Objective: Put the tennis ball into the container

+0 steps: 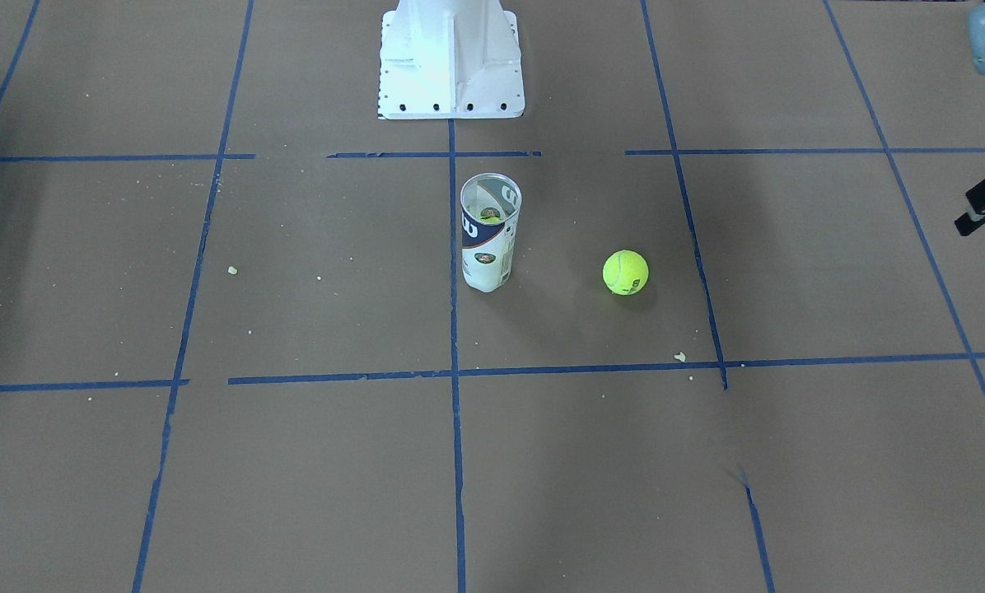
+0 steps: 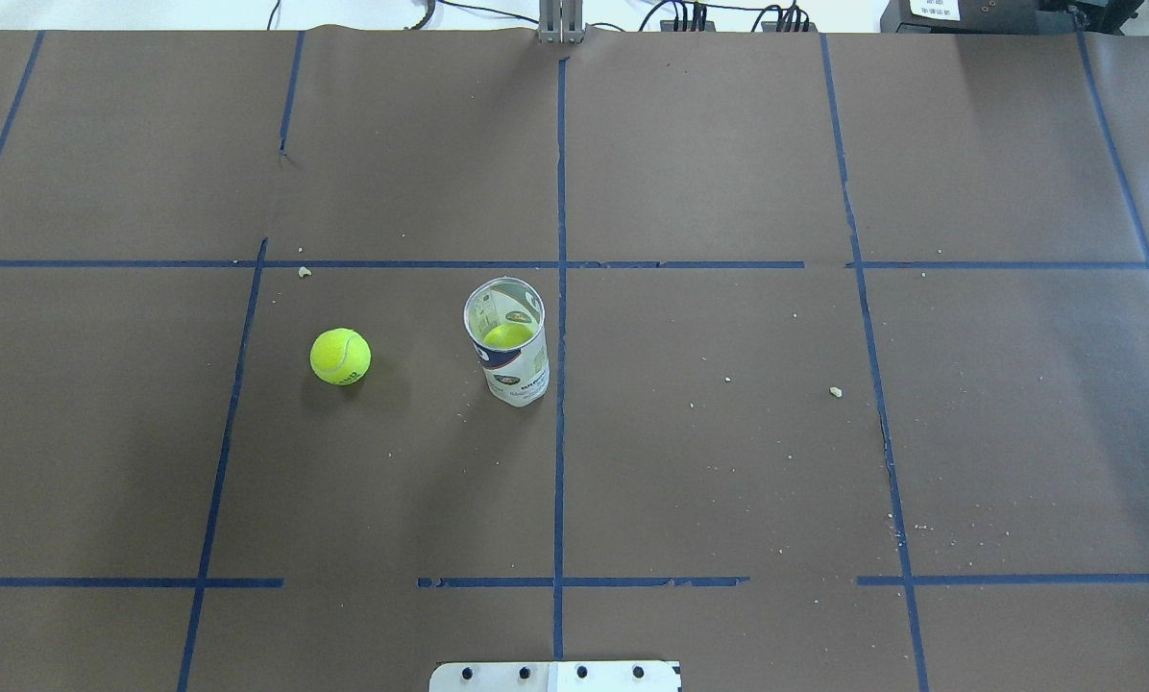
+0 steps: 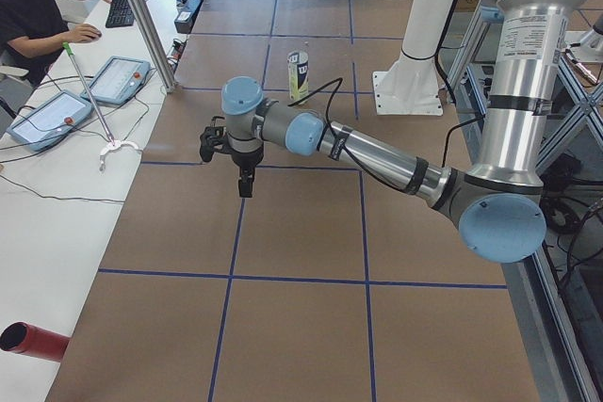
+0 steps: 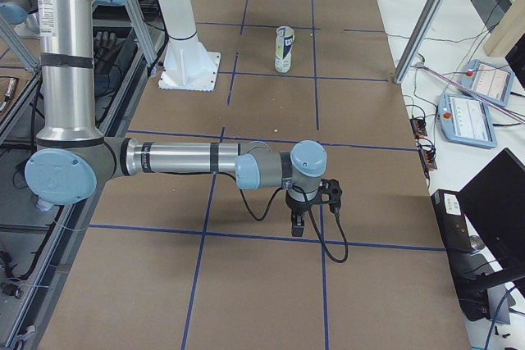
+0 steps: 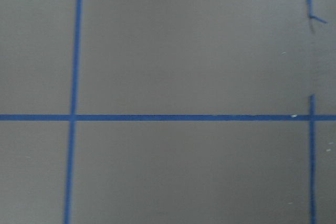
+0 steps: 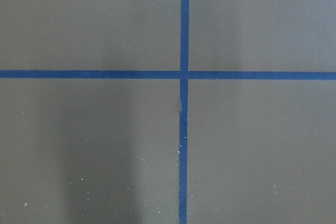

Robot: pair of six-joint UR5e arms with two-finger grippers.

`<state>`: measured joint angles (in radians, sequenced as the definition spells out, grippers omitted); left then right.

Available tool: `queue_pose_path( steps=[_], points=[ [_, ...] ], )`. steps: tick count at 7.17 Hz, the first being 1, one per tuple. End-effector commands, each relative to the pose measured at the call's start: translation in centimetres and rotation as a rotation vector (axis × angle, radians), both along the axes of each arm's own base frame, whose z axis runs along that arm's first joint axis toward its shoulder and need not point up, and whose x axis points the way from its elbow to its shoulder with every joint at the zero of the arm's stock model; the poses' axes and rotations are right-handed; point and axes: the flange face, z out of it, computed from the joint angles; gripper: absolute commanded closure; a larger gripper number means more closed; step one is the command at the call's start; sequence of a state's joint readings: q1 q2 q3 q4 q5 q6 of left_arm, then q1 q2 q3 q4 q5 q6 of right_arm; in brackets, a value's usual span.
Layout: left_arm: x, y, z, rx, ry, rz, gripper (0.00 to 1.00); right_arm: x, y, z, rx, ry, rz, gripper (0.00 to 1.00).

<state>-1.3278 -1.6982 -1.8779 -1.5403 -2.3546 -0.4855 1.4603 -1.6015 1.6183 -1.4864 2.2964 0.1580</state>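
Observation:
The tennis ball (image 2: 340, 357) lies on the brown paper to the left of the container (image 2: 507, 341), about a can's height away from it; it also shows as the tennis ball (image 1: 625, 272). The container (image 1: 490, 233) stands upright and open-topped, with another yellow-green ball (image 2: 509, 334) inside. My left gripper (image 3: 245, 184) hangs pointing down over the table, far out toward the left end and away from both. My right gripper (image 4: 297, 225) hangs the same way near the right end. Both are open. Both wrist views show only paper and blue tape.
The white post stands in front of the container. Blue tape lines grid the paper, and small crumbs (image 2: 835, 391) lie scattered on it. An operator (image 3: 33, 7) sits at a side desk beyond the table's far edge.

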Motion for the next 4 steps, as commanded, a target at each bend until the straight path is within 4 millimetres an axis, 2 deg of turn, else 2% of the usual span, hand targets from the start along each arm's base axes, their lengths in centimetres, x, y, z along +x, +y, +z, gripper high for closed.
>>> queue_pose_path(
  steps=[1, 2, 3, 4],
  points=[
    [9.3, -1.2, -7.6, -0.062, 0.057, -0.013, 0.00, -0.1, 0.0, 0.0, 0.000, 0.000, -0.002, 0.00],
    [14.5, -1.7, -11.1, -0.070, 0.035, -0.047, 0.00, 0.0, 0.0, 0.0, 0.000, 0.000, 0.000, 0.00],
    [20.1, -0.6, -12.8, -0.079, 0.017, -0.034, 0.00, 0.0, 0.0, 0.0, 0.000, 0.000, 0.000, 0.00],
    [24.1, -0.4, -13.9, -0.088, 0.009, -0.019, 0.00, 0.0, 0.0, 0.0, 0.000, 0.000, 0.000, 0.00]
  ],
)
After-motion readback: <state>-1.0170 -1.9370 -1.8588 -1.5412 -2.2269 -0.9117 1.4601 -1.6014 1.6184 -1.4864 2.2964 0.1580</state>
